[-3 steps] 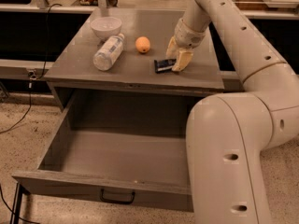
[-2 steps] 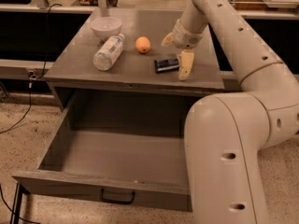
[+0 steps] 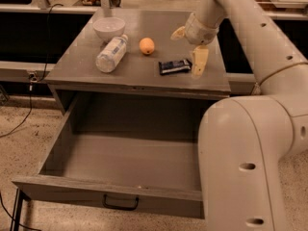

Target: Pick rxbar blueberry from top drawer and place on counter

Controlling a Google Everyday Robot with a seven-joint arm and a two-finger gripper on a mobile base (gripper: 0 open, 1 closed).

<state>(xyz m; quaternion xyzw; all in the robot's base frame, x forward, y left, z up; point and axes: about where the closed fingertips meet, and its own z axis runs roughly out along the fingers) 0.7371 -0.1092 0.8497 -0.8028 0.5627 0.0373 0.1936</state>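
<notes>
The rxbar blueberry (image 3: pixel 174 66), a flat dark bar, lies on the grey wood-grain counter (image 3: pixel 144 73) near its front right. My gripper (image 3: pixel 189 47) hangs just above and right of the bar, its two pale fingers spread wide apart and holding nothing. One finger (image 3: pixel 199 60) points down beside the bar's right end; the other finger (image 3: pixel 178 32) sticks out to the left. The top drawer (image 3: pixel 120 153) is pulled fully open below the counter and its inside shows nothing. Its dark handle (image 3: pixel 120 206) is on the front panel.
A clear plastic bottle (image 3: pixel 111 53) lies on its side on the counter's left part. A white bowl (image 3: pixel 109 28) stands behind it and an orange fruit (image 3: pixel 147 45) sits mid-counter. My large arm link (image 3: pixel 240 167) fills the lower right. Cables hang at the left.
The gripper has opened wider, and the bar lies flat on the counter. The gripper has lifted slightly up and away from it.
</notes>
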